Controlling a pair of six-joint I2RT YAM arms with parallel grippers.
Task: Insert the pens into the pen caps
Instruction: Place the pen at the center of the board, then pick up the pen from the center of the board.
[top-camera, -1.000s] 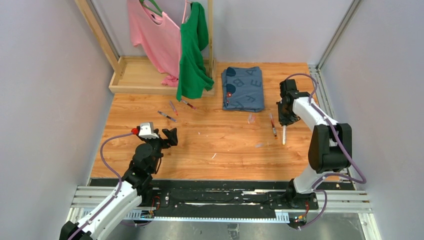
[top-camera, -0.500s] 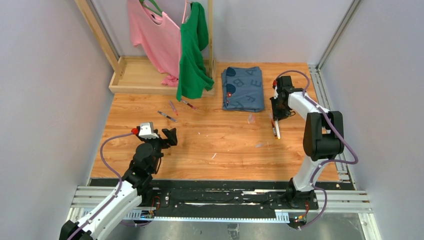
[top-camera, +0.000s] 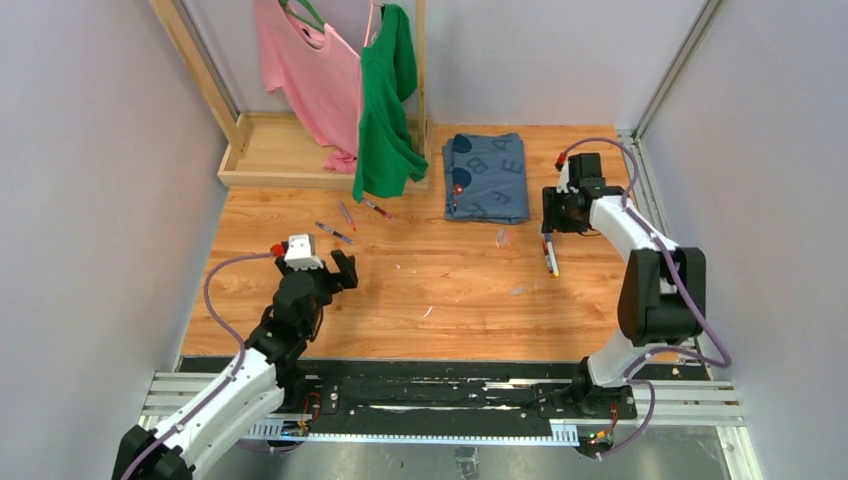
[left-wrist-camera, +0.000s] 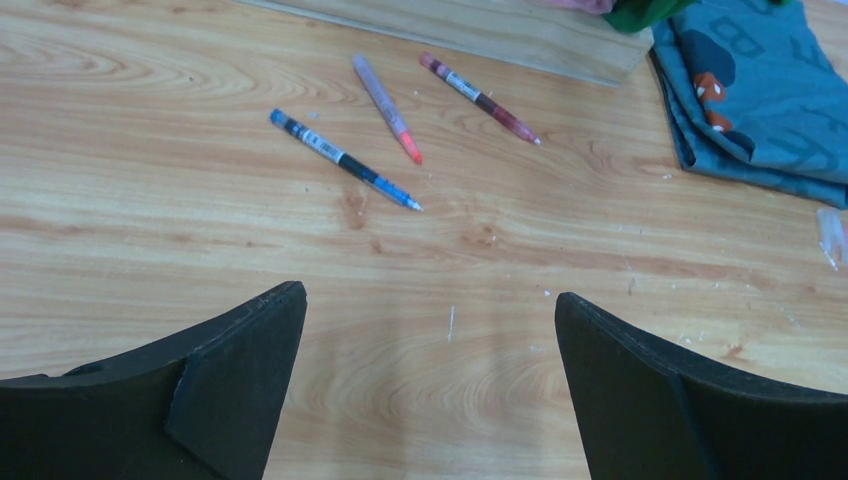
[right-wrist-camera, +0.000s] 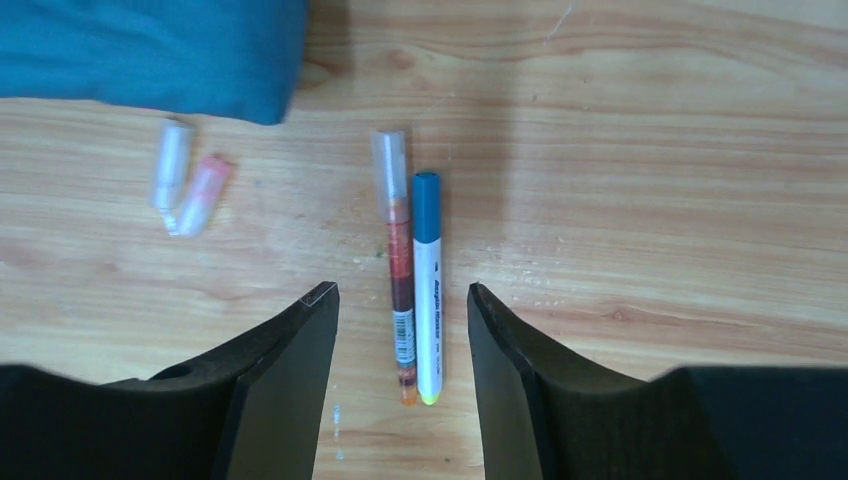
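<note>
My right gripper (right-wrist-camera: 402, 295) is open and empty, hovering over two pens that lie side by side between its fingers: a dark red pen (right-wrist-camera: 399, 280) with a clear cap on it, and a white pen (right-wrist-camera: 429, 300) with a blue cap. In the top view both pens (top-camera: 549, 255) lie just in front of the right gripper (top-camera: 552, 225). Two loose caps, a clear one (right-wrist-camera: 171, 165) and a pinkish one (right-wrist-camera: 204, 190), lie to their left. My left gripper (left-wrist-camera: 430, 320) is open and empty above bare wood. Beyond it lie a blue-black pen (left-wrist-camera: 345, 160), a purple pen (left-wrist-camera: 386, 95) and a dark red pen (left-wrist-camera: 480, 98).
A folded blue cloth (top-camera: 487, 175) lies at the back centre. A wooden rack base (top-camera: 280, 160) carries a pink and a green shirt at the back left. Another clear cap (top-camera: 518, 290) and white slivers (top-camera: 427, 312) lie mid-table.
The right gripper carried the white pen left, laid it beside the dark red capped pen, let go and drew back. The left arm shifted slightly.
</note>
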